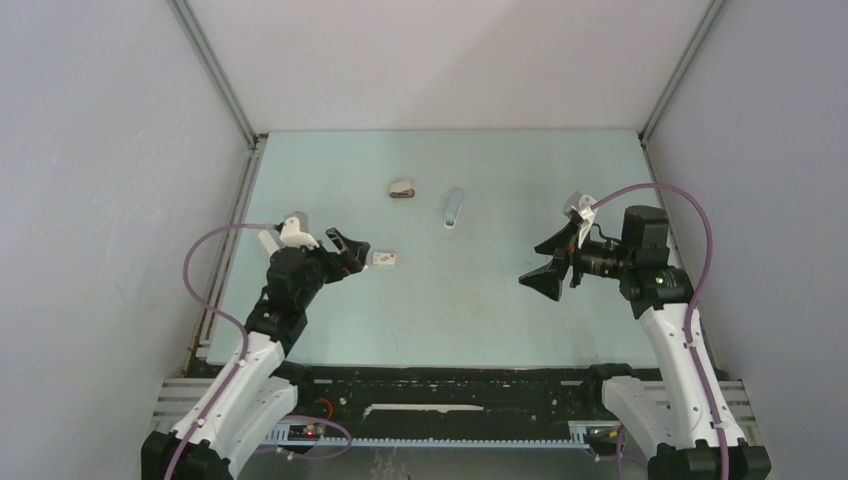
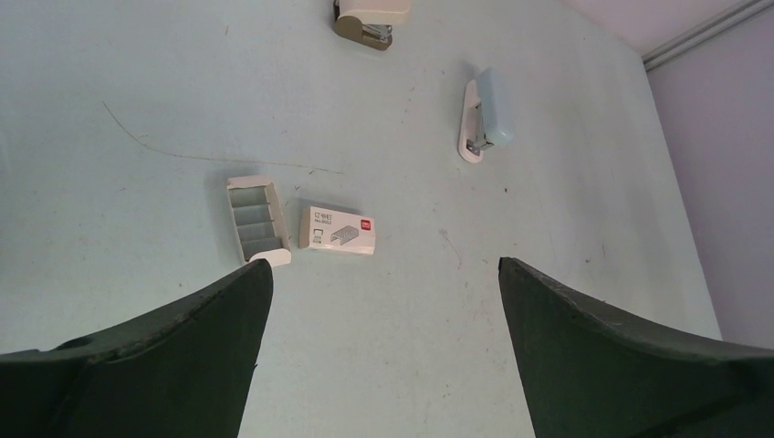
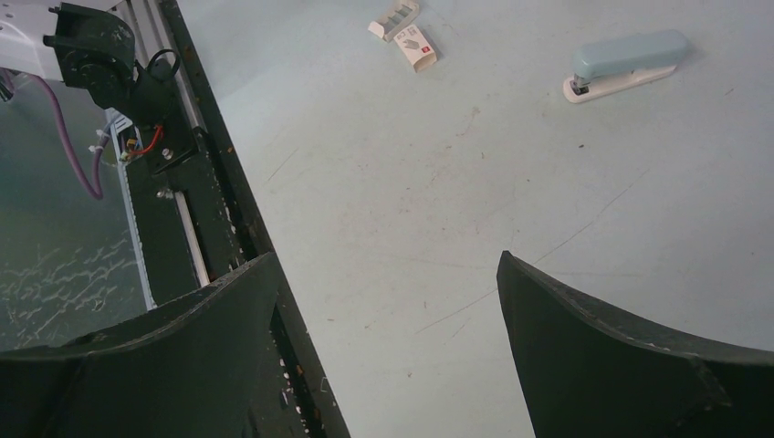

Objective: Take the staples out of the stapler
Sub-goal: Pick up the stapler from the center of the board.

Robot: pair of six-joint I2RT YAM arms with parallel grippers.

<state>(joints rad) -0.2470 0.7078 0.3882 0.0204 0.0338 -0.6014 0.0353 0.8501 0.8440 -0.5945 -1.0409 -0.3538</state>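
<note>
My enclosure: pale-green worktop (image 1: 470, 310), lightly scratched, bounded by plain white walls (image 1: 450, 60) at its far, left and right edges; grey metal struts (image 1: 218, 70) rise from both far corners; lighting even.

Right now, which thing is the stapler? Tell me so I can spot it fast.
Look at the pale green table, toward its far side, about midway across. The stapler is the slim, pale-blue one with a whitish end. The dark item to its left is squat and shorter.
</note>
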